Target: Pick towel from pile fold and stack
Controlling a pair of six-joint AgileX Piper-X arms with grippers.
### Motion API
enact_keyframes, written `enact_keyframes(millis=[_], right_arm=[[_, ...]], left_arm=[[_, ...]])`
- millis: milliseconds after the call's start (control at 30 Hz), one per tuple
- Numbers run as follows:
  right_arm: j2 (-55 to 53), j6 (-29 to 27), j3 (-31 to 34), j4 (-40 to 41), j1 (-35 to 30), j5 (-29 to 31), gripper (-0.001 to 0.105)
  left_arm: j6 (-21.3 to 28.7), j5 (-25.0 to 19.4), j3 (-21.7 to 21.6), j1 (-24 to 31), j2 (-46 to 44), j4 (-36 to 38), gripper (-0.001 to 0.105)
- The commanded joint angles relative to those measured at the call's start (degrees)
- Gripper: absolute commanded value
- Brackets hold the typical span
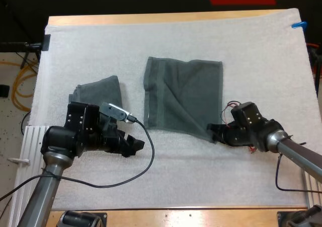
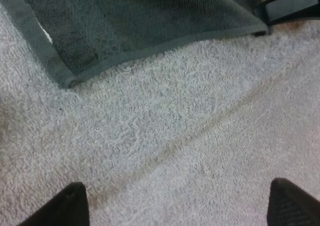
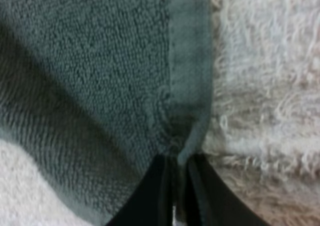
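Note:
A dark grey-green towel (image 1: 183, 93) lies spread in the middle of the white mat (image 1: 176, 41), one part folded over itself. My right gripper (image 1: 215, 131) is shut on the towel's near right corner (image 3: 182, 146), its fingers (image 3: 150, 196) pinching the hem. A second towel, folded (image 1: 100, 90), lies to the left, just beyond my left arm. My left gripper (image 1: 136, 145) hovers open over bare mat near the spread towel's near left corner (image 2: 67, 80); its fingertips (image 2: 65, 206) stand wide apart. The other arm's gripper (image 2: 292, 3) is at the towel's near right corner.
The mat covers most of the wooden table (image 1: 166, 18). Bare mat stretches along the near side between the two arms and across the far side.

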Motion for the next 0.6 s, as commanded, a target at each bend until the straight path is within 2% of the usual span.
enact_keyframes(millis=[0, 167, 267, 400, 500, 567], right_arm=[[-2.2, -2.2, 0.2, 2.5, 0.1, 1.0, 0.0], [-9.4, -8.7, 0.2, 12.6, 0.1, 7.6, 0.0], [-13.7, -11.8, 0.2, 17.6, 0.1, 10.9, 0.0], [-17.9, -12.9, 0.2, 21.5, 0.1, 12.5, 0.0], [-18.9, -12.9, 0.2, 20.4, 0.1, 13.5, 0.0], [-18.7, -12.2, 0.2, 19.1, 0.1, 13.2, 0.0]], left_arm=[[-0.2, -0.6, -0.2, -0.4, -0.3, -0.1, 0.07], [-0.2, -0.9, -0.2, -4.5, 0.7, -0.6, 0.07], [-0.7, -4.2, -0.2, -9.1, 2.4, -2.5, 0.07], [-8.1, -12.0, -0.2, -13.6, 6.8, -8.5, 0.07], [-12.9, -12.6, -0.2, -14.2, 10.7, -13.0, 0.07], [-14.3, -12.6, -0.2, -14.2, 12.0, -14.4, 0.07]])
